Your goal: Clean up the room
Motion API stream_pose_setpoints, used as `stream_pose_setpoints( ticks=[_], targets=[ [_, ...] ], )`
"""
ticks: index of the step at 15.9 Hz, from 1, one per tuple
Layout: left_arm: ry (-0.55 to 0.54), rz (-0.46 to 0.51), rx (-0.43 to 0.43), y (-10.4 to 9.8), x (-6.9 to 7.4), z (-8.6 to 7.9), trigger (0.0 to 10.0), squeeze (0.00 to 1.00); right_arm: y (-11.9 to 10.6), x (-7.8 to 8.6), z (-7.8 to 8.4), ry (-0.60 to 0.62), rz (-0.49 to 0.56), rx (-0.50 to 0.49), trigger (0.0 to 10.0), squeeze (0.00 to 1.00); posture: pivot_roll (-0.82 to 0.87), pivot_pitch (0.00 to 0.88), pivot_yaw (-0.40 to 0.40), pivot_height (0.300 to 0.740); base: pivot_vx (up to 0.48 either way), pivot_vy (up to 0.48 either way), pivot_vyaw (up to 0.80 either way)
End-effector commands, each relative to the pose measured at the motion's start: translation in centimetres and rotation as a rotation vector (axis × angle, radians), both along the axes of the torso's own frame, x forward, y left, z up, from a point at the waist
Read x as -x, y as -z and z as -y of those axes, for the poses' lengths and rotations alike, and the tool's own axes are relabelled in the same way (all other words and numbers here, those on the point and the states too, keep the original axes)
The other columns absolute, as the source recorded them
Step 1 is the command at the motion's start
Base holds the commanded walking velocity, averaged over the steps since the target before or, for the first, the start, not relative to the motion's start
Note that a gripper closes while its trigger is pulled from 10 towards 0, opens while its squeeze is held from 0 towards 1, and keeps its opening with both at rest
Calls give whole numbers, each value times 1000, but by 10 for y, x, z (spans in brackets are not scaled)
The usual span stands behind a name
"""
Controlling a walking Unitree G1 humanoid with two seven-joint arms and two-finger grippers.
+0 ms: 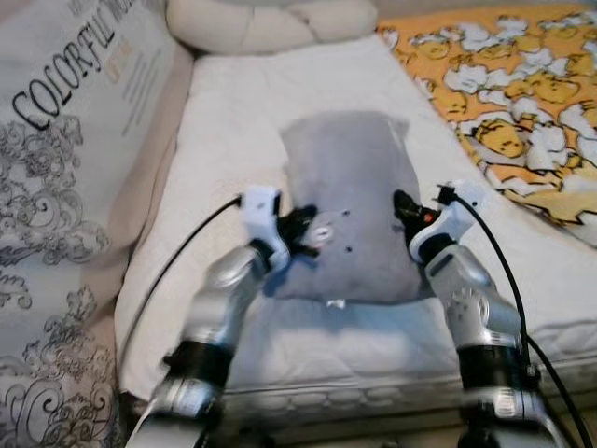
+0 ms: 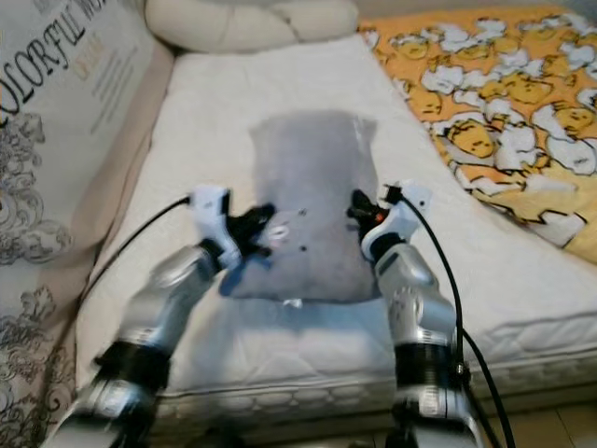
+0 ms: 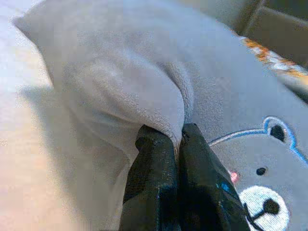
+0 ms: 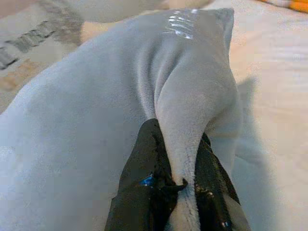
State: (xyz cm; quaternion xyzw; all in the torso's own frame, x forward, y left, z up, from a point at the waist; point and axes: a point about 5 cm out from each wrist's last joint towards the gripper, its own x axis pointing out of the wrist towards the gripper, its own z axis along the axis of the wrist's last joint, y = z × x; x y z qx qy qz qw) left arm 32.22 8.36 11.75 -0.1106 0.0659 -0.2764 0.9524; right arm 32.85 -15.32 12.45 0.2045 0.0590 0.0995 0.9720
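In the left eye view, a grey pillow (image 1: 350, 201) lay mid-bed on the white mattress (image 1: 224, 103), between a printed cushion (image 1: 65, 140) and an orange blanket (image 1: 522, 84), a cream bolster (image 1: 270, 21) beyond it. In the left wrist view, the left gripper (image 3: 177, 137) had its jaws closed on a pillow fold. In the right wrist view, the right gripper (image 4: 178, 159) pinched another fold.
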Motion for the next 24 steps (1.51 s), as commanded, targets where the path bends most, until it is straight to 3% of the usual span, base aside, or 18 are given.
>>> stream_pose_setpoints(
  ticks=[1,2,3,4,5,6,7,8,12,24],
  targets=[
    [-25,67,-29,-17,3,-4,0,0,-9,4,-12,-48,28,19,0,0,-51,0,92,740,0,0,0],
    [-95,107,-95,-23,24,-24,0,0,-9,19,-14,-55,32,73,0,0,-47,0,85,740,0,0,0],
    [-95,107,-95,-23,24,-24,0,0,-9,19,-14,-55,32,73,0,0,-47,0,85,740,0,0,0],
    [-113,127,-140,-26,36,-29,0,0,-6,29,-13,-30,25,127,10000,0,-30,0,72,740,0,0,0],
    [-127,136,-150,-28,39,-30,0,0,-5,33,-12,-8,22,152,10000,0,-27,0,71,740,0,0,0],
    [-149,157,-157,-33,42,-29,1529,0,-4,39,-10,21,23,148,10000,0,-25,0,70,740,0,0,0],
    [-155,158,-158,-34,44,-29,1529,0,-4,42,-10,26,25,138,10000,0,-24,0,71,740,0,0,0],
    [-167,116,-213,-29,46,-29,10000,0,-3,49,-8,42,26,114,10000,0,-24,0,74,740,0,0,0],
    [-178,111,-250,-26,54,-28,10000,0,-5,63,-13,15,57,157,10000,0,-35,0,81,740,0,0,0],
    [-194,105,-257,-27,54,-29,10000,0,-5,66,-18,-5,56,159,10000,0,-29,0,72,740,0,269,0]
  ],
)
